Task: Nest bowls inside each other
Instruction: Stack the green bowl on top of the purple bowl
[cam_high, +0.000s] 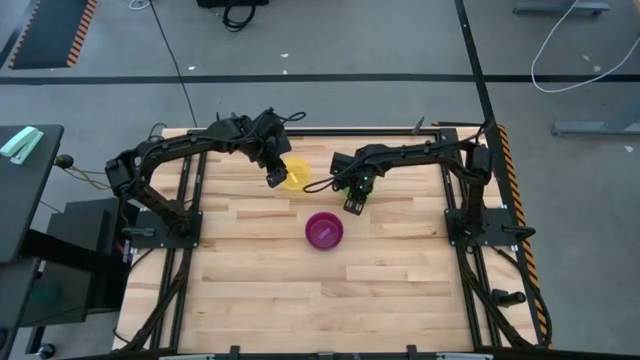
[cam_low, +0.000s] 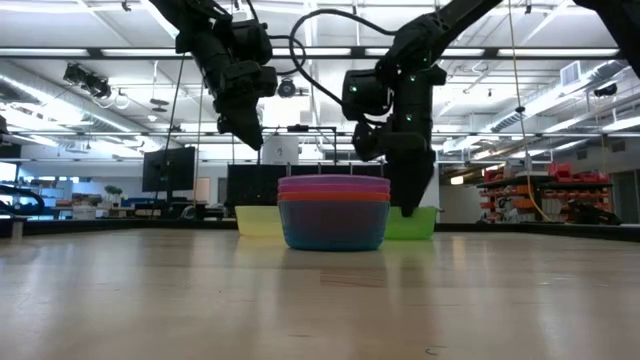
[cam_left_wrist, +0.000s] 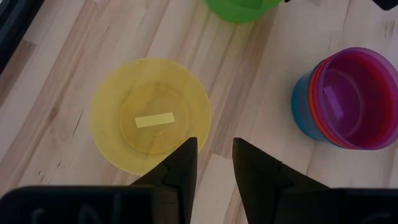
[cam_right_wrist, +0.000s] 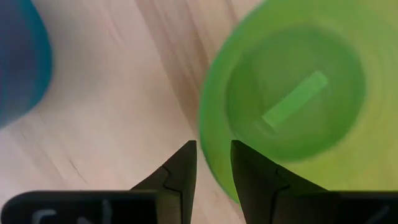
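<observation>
A stack of nested bowls (cam_high: 324, 230) stands mid-table, blue at the bottom (cam_low: 333, 232), then orange, pink-magenta and purple at the top (cam_left_wrist: 351, 96). The yellow bowl (cam_left_wrist: 149, 115) and the green bowl (cam_right_wrist: 292, 106) stand apart on their bases farther back. My left gripper (cam_left_wrist: 214, 155) hovers open above the table beside the yellow bowl (cam_low: 258, 220). My right gripper (cam_right_wrist: 213, 155) is low and open. Its fingers straddle the green bowl's rim (cam_right_wrist: 207, 134), one outside and one over the inside. In the low view my right gripper (cam_low: 410, 200) reaches down beside the green bowl (cam_low: 425, 224).
The wooden table top (cam_high: 300, 290) is bare toward its near edge. The stack sits between and in front of the two single bowls, close to both grippers. A black frame rail (cam_high: 190, 215) runs along the table's sides.
</observation>
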